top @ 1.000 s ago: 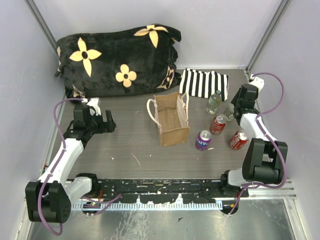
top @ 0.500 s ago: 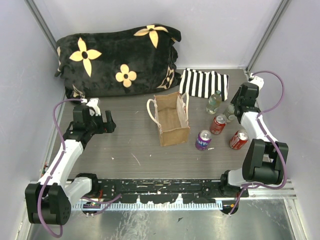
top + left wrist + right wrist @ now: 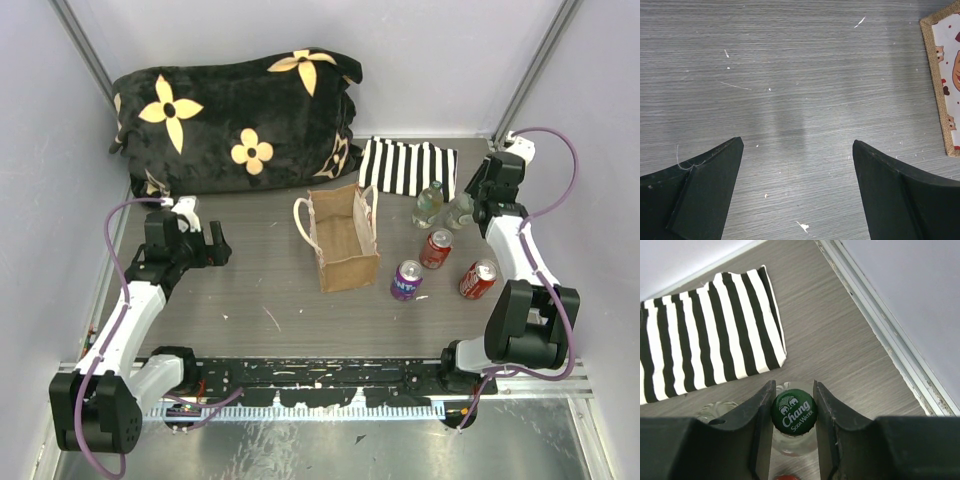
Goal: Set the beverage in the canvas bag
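The canvas bag (image 3: pixel 345 240), tan burlap with cream handles, stands open mid-table; its edge shows in the left wrist view (image 3: pixel 942 75). My right gripper (image 3: pixel 468 205) (image 3: pixel 793 386) is shut on the green "Chang Soda Water" cap (image 3: pixel 794 412) of a clear glass bottle (image 3: pixel 459 213), right of the bag. A second glass bottle (image 3: pixel 428 204) (image 3: pixel 715 411) stands beside it. Two red cans (image 3: pixel 435 248) (image 3: pixel 478 280) and a purple can (image 3: pixel 406 280) stand nearer. My left gripper (image 3: pixel 215 245) (image 3: pixel 797 145) is open and empty over bare table, left of the bag.
A flat black-and-white striped fabric piece (image 3: pixel 408 168) (image 3: pixel 705 335) lies behind the bottles. A black flowered blanket (image 3: pixel 235 120) fills the back left. A metal rail (image 3: pixel 880 325) and the wall run close along the right side.
My right gripper has moved mainly up with the capped bottle held in it. The left arm has barely moved.
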Controlling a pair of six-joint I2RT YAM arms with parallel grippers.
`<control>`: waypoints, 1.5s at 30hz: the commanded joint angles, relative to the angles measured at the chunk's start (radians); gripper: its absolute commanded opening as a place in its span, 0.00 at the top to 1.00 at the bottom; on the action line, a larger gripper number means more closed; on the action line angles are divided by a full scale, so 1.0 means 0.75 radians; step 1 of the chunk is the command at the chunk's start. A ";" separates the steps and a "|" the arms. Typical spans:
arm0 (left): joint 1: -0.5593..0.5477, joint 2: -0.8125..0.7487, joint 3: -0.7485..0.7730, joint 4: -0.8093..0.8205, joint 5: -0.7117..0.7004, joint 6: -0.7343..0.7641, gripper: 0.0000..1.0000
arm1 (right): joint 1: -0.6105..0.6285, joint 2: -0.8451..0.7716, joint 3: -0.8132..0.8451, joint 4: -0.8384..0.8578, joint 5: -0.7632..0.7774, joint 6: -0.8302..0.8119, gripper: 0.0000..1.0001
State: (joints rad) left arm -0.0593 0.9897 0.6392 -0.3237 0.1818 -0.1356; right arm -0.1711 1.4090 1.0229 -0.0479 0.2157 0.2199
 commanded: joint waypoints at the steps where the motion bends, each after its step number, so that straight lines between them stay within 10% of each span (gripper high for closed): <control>1: 0.007 -0.029 0.004 -0.029 0.012 -0.005 0.02 | 0.006 -0.058 0.185 0.195 -0.048 0.037 0.99; 29: 0.007 -0.100 -0.005 -0.099 0.029 -0.003 0.02 | 0.124 0.177 0.729 0.249 -0.257 0.324 0.99; 45: 0.007 -0.107 -0.015 -0.106 0.033 -0.003 0.02 | 0.518 0.286 1.020 0.226 -0.266 0.251 0.99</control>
State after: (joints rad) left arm -0.0593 0.9295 0.6392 -0.4065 0.1913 -0.1356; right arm 0.1429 1.6657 1.6581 -0.0795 0.0357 0.4171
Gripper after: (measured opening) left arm 0.980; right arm 0.387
